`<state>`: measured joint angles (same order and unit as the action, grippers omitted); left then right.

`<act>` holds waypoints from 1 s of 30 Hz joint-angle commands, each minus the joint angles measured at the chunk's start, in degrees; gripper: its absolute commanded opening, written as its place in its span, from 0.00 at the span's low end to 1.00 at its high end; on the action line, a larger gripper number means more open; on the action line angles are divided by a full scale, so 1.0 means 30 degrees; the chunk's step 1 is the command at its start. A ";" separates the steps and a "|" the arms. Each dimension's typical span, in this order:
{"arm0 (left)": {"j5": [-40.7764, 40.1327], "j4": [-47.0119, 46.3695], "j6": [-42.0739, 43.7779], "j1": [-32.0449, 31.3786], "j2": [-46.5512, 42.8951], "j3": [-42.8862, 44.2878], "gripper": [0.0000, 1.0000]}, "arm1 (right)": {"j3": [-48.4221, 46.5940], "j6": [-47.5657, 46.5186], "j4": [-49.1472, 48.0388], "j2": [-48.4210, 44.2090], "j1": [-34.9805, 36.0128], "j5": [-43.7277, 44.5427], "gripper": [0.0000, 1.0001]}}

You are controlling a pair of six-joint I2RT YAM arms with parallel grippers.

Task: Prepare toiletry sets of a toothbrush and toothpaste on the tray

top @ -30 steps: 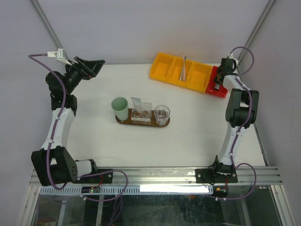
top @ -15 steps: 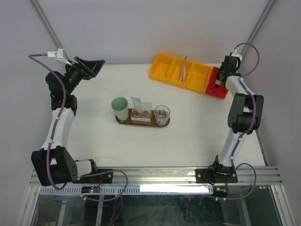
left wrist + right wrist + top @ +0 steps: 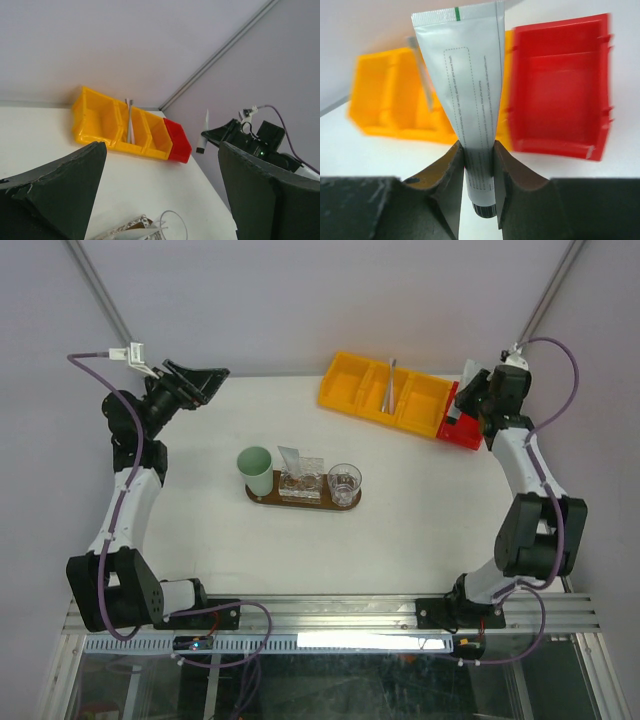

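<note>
Right fingers (image 3: 447,185) risen above red bin (image 3: 560,85), toothpaste tube (image 3: 470,100) lifted clear, elbow swung outward

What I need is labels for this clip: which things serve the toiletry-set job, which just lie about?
Job: white squeeze tube held in right claw; slim grey-lilac toothbrush; dark-brown oval wooden tray.
Lying about: mint-green cup; clear glass; yellow divided plastic bin; small red plastic bin.

The tube (image 3: 470,100) is white with small grey writing, a dotted box shape, a little green mark on its top edge and a black cap. The big bin (image 3: 345,382) is yellow and the small bin (image 3: 560,85) is red. The toothbrush (image 3: 391,385) is pale grey. The cup (image 3: 255,468) is mint green, the tray (image 3: 300,506) dark brown, the table (image 3: 400,540) white, the cables (image 3: 88,356) purple
</note>
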<state>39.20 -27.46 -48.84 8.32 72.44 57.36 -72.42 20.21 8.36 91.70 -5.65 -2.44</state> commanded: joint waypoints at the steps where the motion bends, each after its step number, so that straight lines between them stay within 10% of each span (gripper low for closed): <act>1: 0.0742 -0.0722 -0.0263 -0.1392 0.0073 0.0491 0.99 | 0.1586 0.2543 -0.1967 -0.3996 0.1416 -0.3850 0.29; 10: 0.0698 0.0604 0.1472 -0.6513 -0.0547 0.1277 0.95 | 0.3564 0.7053 -0.2983 -0.8734 0.5467 -0.6262 0.30; 21: -0.6208 0.9128 0.9615 -1.3202 -0.0049 0.3853 0.87 | 0.4128 0.9847 -0.4134 -0.8350 1.1122 -0.0023 0.30; 30: -0.7830 1.0979 1.0324 -1.4362 0.1189 0.4870 0.80 | 0.4124 1.1018 -0.5026 -0.7438 1.3325 0.3150 0.30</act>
<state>19.29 1.83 -21.45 -33.43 74.00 68.49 -59.16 50.30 0.49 69.34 32.49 0.60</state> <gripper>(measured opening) 0.832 0.305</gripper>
